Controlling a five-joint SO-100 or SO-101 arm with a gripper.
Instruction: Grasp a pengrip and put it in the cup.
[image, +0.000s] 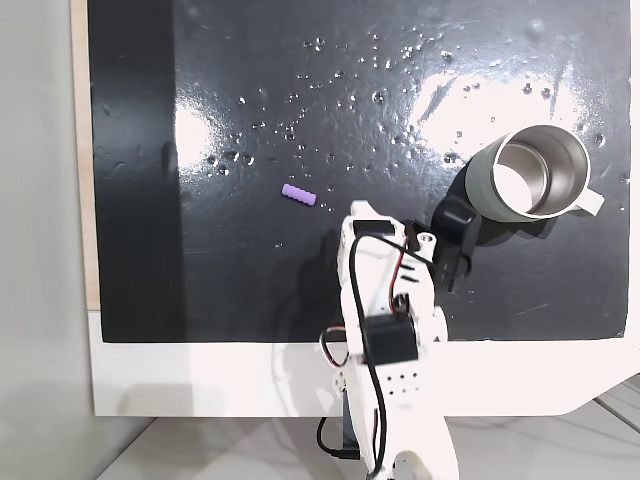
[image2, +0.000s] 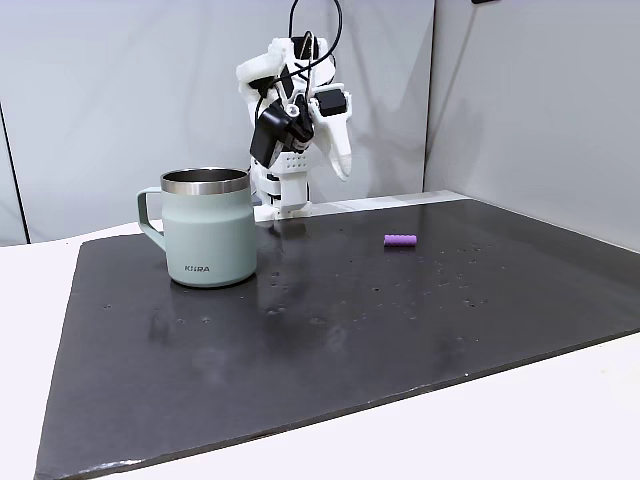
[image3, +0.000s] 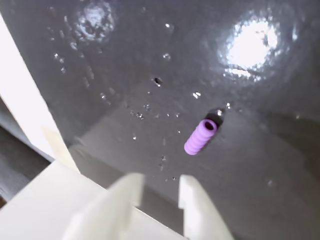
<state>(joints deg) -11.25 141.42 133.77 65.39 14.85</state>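
The pengrip is a small lilac ribbed cylinder lying on its side on the black mat, also seen at the mat's right in the fixed side view as pengrip. In the wrist view the pengrip lies ahead of my gripper and slightly right, apart from it. The white fingers stand a little open with only bare mat between them. The cup, a grey-green mug with a shiny inside, stands upright at the mat's right; from the side the cup is left of the arm. My gripper hovers between pengrip and cup.
The glossy black mat carries water-like specks and bright glare. It lies on a white board whose edge runs near the arm's base. Grey wall panels stand behind the mat in the side view.
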